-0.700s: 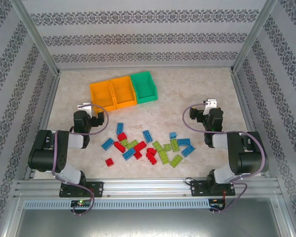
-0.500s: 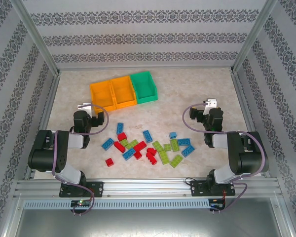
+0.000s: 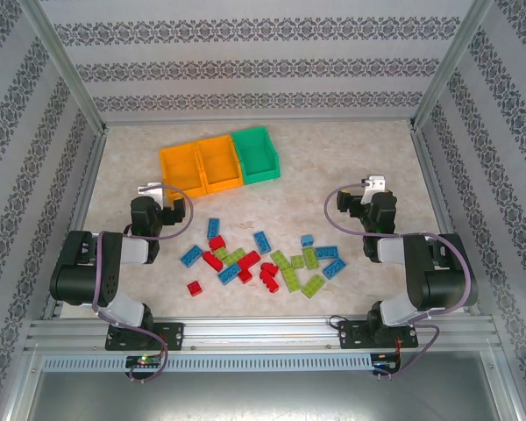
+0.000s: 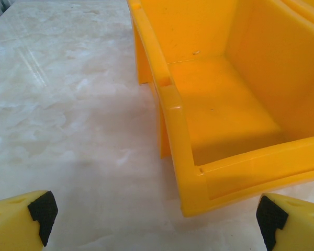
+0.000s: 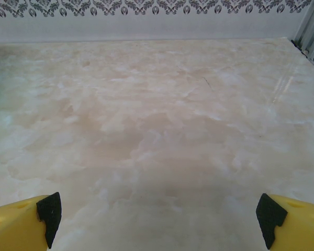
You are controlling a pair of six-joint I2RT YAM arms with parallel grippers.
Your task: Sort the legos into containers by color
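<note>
The left hand point(image 4: 154, 222) is open, with its two yellow fingers point(image 4: 21, 222) far apart and nothing between them. It hangs low over the table point(image 4: 68, 130). Right in front of this hand, and a little to its right, stands the left orange bin point(image 4: 172, 104), with its near corner pointing at the hand. The middle orange bin point(image 3: 221, 162) touches the right side of that one, and the green bin point(image 3: 256, 155) touches the middle one, so the three bins make a row ahead and to the right of the left hand. The legos point(image 3: 263, 260) lie loose on the table to the right of the left hand and behind it, closer to the arm bases, in the space between the two hands. The red legos point(image 3: 215, 260) and blue legos point(image 3: 191, 255) are mixed with lime green legos point(image 3: 289, 279) in one loose heap. One red brick point(image 3: 194, 288) sits a bit apart, on the side of the heap near the left arm. The right hand point(image 5: 159, 217) is open too, its fingers wide apart and holding nothing. The heap lies to the left of this hand and behind it. In front of the right hand is bare table, all the way to the patterned wall point(image 5: 157, 8).
</note>
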